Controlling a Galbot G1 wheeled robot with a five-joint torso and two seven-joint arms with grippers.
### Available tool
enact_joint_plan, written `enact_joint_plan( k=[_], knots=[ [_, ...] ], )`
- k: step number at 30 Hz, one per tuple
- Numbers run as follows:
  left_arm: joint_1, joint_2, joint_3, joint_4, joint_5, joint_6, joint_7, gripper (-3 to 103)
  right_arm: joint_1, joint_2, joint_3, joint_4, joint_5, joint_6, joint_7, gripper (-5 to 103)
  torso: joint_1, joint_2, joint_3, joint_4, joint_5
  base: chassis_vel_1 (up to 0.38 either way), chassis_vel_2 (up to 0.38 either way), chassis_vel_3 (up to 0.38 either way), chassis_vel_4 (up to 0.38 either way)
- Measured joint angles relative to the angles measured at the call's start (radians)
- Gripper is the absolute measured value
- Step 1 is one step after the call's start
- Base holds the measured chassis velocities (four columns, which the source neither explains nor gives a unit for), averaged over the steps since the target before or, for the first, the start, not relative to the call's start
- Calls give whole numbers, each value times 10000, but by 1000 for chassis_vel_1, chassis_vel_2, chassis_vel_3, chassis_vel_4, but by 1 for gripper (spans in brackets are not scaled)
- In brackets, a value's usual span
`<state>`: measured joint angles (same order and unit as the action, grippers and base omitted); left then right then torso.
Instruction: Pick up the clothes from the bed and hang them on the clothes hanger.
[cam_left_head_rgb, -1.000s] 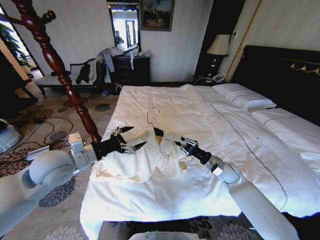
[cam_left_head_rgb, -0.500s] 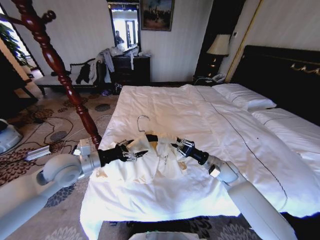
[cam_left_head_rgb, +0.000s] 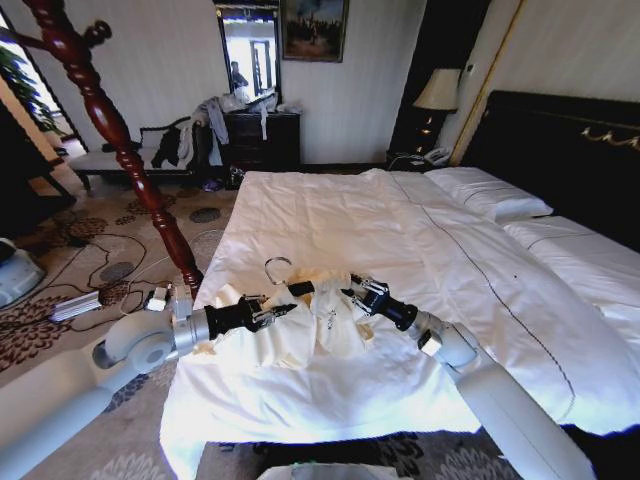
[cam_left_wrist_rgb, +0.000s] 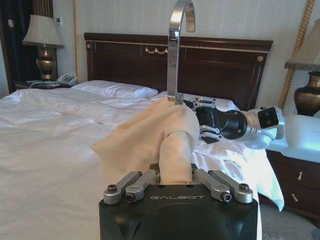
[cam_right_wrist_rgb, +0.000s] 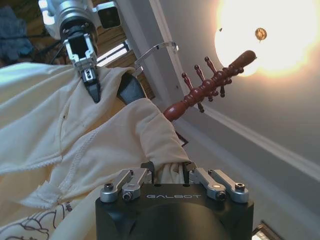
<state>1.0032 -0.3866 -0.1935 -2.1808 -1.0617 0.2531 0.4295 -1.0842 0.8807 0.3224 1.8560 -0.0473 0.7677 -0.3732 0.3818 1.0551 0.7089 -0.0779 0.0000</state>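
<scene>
Mostly hidden under the cream clothes (cam_left_head_rgb: 318, 325) draped over it, hanger (cam_left_head_rgb: 300, 290) lying crosswise low over the bed (cam_left_head_rgb: 330, 215), hook (cam_left_head_rgb: 277, 264) up, left gripper (cam_left_head_rgb: 268, 312) and right gripper (cam_left_head_rgb: 350, 293) fingers pinching cloth-covered ends.

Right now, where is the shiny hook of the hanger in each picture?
Head view: the hook sticks up near the middle, above the cream clothes on the bed.
Left wrist view: the hook stands tall at top centre.
Right wrist view: the hook curves near the top, left of centre.
Shared landmark: the cream clothes right under the hook.
</scene>
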Motion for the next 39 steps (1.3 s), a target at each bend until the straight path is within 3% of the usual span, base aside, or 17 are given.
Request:
enact_joint_plan(
  k=[3, 6, 13, 16, 18, 22, 23, 27, 28, 32, 36, 39],
  knots=[
    [44, 11, -23, -8, 35, -30, 34, 18, 0, -62, -153, -42, 798, -69, -510, 24, 0, 0, 0, 0, -2, 0, 0, 0, 0],
    [96, 3, -35, -20, 68, -38, 11, 18, -25, -101, -292, -108, 1693, -166, -1353, 40, -1, 1, -1, 1, -2, 0, 0, 0, 0],
    [130, -30, -20, 65, 145, -97, 32, 18, -35, -202, -331, -165, 2507, -409, -1501, 61, 0, 0, -1, 0, 0, 0, 0, 0, 0],
    [94, -76, 60, 148, 196, -120, 57, 18, -35, -265, -337, -167, 3060, -572, -1499, 78, 0, 0, 0, 0, 0, 0, 0, 0, 0],
    [75, -92, 96, 170, 218, -133, 71, 18, -32, -293, -342, -171, 3358, -647, -1500, 78, 0, 0, 0, 0, -1, 0, 0, 0, 0],
    [1, -104, 138, 231, 245, -174, 100, 18, -19, -401, -455, -180, 5214, -1109, -1590, 97, 0, 0, 0, 0, -1, 0, 0, 0, 0],
    [1, -104, 138, 231, 245, -174, 100, 18, -19, -401, -455, -180, 5214, -1109, -1590, 97, 0, 0, 0, 0, -1, 0, 0, 0, 0],
    [-50, -95, -12, 325, 237, -239, 98, 18, -134, -633, -727, -51, 8121, -1779, -2783, 100, 0, 0, -1, 0, 0, 0, 0, 0, 0],
    [-50, -95, -12, 325, 237, -239, 98, 18, -134, -633, -727, -51, 8121, -1779, -2783, 100, 0, 0, -1, 0, 0, 0, 0, 0, 0],
    [-61, -93, -306, 368, 105, -265, 84, 18, -285, -825, -1119, 438, 10422, -2421, -3532, 100, 0, 0, 0, -1, 0, 0, 0, 0, 0],
    [-8, -123, -341, 339, 105, -267, 81, 18, -263, -870, -1327, 874, 11447, -2844, -3454, 100, -1, 0, -1, 0, -1, 0, 0, 0, 0],
    [137, -226, -384, 248, 176, -267, 81, 18, -132, -855, -1633, 1447, 12664, -3153, -2645, 100, 0, 0, 0, 0, -1, 0, 0, 0, 0]
  ],
)
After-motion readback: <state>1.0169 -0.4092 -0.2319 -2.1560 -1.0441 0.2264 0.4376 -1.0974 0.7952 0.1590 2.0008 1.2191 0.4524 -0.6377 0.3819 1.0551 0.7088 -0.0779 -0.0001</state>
